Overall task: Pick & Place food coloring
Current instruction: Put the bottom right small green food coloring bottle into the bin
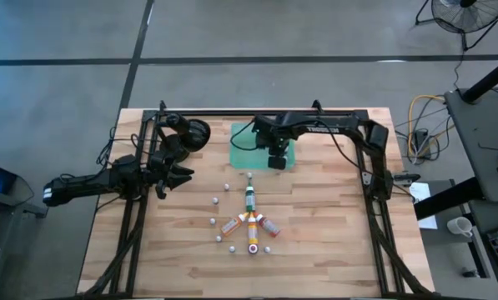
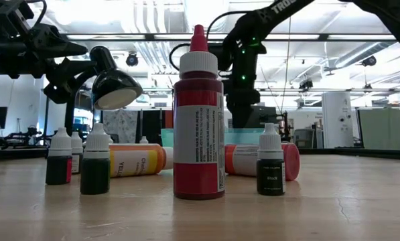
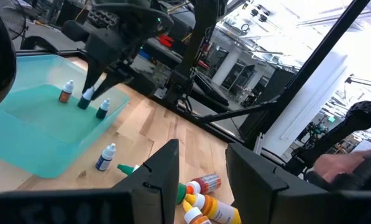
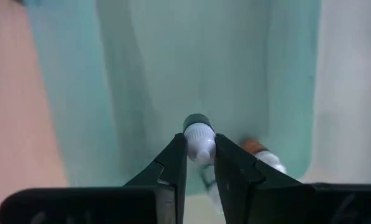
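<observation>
Over the green tray (image 1: 247,143) at the table's far middle, my right gripper (image 4: 200,144) points down, shut on a small dark dropper bottle of food coloring (image 3: 84,101) with a white cap. Two more small bottles (image 3: 64,93) (image 3: 103,109) stand upright in the tray. Bigger food coloring bottles lie on their sides near the table's middle: a green one (image 1: 249,198), orange ones (image 1: 231,225) and a red-capped one (image 1: 270,226). My left gripper (image 3: 201,177) waits open at the table's left, level, with nothing between its fingers. My right gripper pinches the small bottle by its white cap (image 4: 199,138) between its two fingers, which come from above and point down. The bottle hangs upright below the fingers inside the tray. I cannot tell whether its base touches the tray floor.
Small white-capped dropper bottles (image 1: 215,200) stand scattered around the lying bottles; a blue one (image 3: 105,157) stands just outside the tray. In the low view a tall red bottle (image 2: 198,114) stands upright. A black lamp (image 1: 194,133) sits at the far left; black frame rails line both sides.
</observation>
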